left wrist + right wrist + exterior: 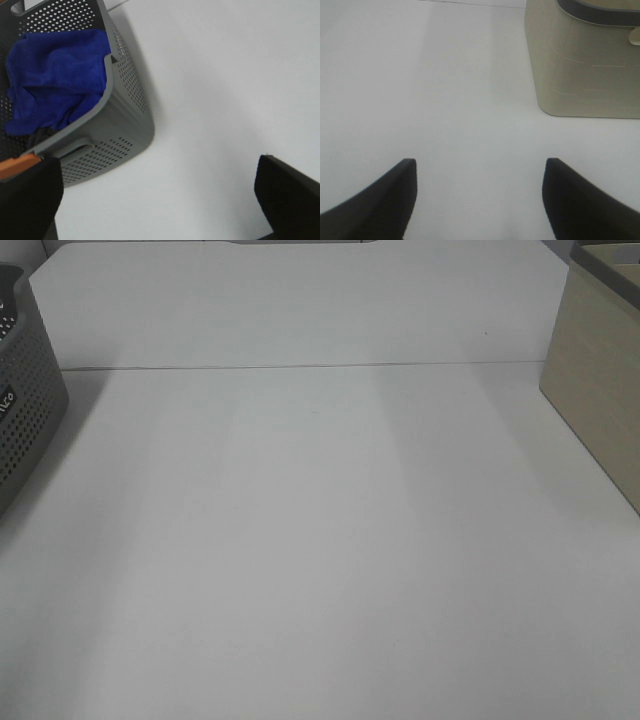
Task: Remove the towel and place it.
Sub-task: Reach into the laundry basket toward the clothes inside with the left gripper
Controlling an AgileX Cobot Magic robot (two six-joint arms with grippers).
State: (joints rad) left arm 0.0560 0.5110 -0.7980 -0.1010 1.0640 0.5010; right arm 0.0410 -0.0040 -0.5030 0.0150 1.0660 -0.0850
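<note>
The towel [52, 75] is a crumpled royal-blue plush cloth lying inside a grey perforated basket [120, 125], seen only in the left wrist view. My left gripper [160, 195] hovers open over the white table beside the basket, with nothing between its black fingers [287, 195]. My right gripper [479, 190] is open too, above bare table, with its dark fingertips [390, 195] wide apart. Neither gripper shows in the high view, where the towel is hidden.
The grey basket [25, 410] stands at the table's left edge. A beige bin [600, 380] stands at the right edge and shows in the right wrist view as the beige bin [580, 65] with a dark rim. The white tabletop runs on flat past a seam at the far side.
</note>
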